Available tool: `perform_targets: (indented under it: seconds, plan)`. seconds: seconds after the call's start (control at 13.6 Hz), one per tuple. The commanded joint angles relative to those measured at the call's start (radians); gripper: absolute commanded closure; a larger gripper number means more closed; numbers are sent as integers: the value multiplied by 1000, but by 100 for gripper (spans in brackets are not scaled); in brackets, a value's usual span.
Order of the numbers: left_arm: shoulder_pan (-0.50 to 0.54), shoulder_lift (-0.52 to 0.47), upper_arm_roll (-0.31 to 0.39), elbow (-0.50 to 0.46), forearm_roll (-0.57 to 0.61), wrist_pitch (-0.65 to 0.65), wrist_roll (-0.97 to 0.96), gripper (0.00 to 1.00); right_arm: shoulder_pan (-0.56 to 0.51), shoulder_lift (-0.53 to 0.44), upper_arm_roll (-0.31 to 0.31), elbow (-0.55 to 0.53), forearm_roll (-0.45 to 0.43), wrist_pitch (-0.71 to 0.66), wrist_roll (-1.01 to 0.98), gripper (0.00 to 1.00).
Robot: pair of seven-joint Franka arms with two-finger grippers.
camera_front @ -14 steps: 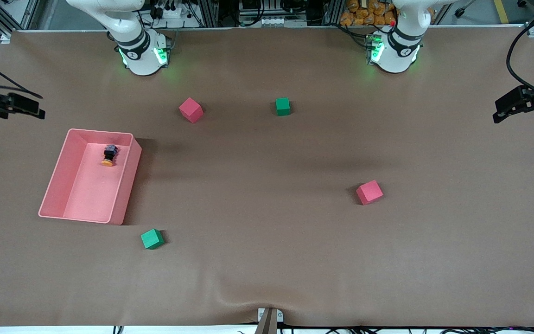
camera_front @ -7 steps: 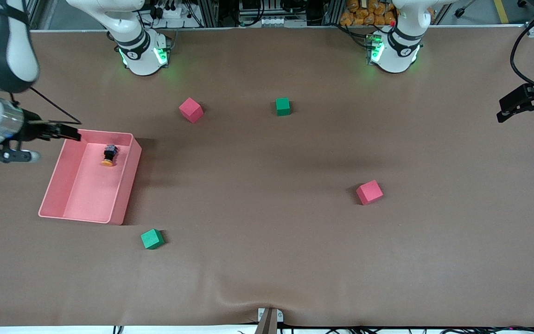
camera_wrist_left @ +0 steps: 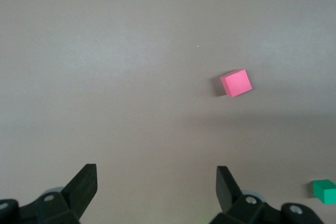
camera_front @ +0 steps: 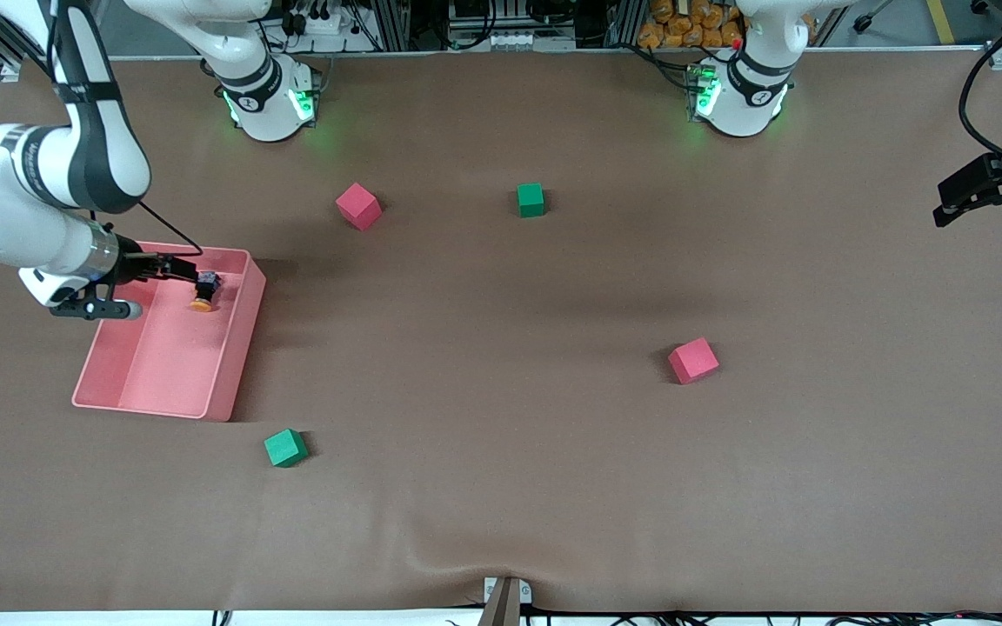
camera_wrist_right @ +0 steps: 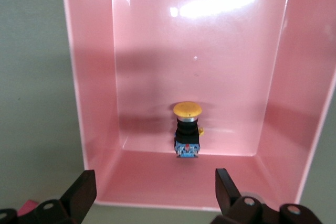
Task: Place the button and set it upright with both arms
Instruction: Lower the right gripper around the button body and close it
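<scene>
Right gripper (camera_front: pixel 177 267) lined up over the pink tray (camera_front: pixel 231 348), jaws spread wide and empty.

I'd descend straight, straddling the button (camera_front: pixel 203 290), which lies on its side in the tray's end nearest the bases, and pinch its squat black body, not the smooth domed orange cap. Glossy plastic walls crowd close. Left gripper (camera_front: pixel 988 196) waits open at the table's edge.
</scene>
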Motion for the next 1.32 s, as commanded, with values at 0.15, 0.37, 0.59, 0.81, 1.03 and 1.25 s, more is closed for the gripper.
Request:
perform_targets:
  seconds: [0.15, 0.37, 0.59, 0.81, 1.03, 1.25]
  plan:
    - [9, -14, -9, 5, -16, -18, 23, 0, -6, 63, 4, -20, -12, 85, -8, 0]
    - [11, -14, -7, 5, -19, -18, 26, 0, -11, 122, 4, -39, -12, 170, -8, 0]
    - [11, -14, -6, 5, -13, -18, 27, 0, -11, 161, 4, -36, -12, 237, -13, 0]
    - [9, -3, -6, 5, -16, -16, 26, 0, -11, 209, 5, -39, -12, 328, -45, 0]
    - [5, 1, -7, 5, -16, -15, 24, 0, -11, 221, 4, -43, -12, 331, -49, 0]
    - [6, 4, -7, 5, -16, -13, 26, 0, -12, 216, 4, -60, -12, 331, -66, 0]
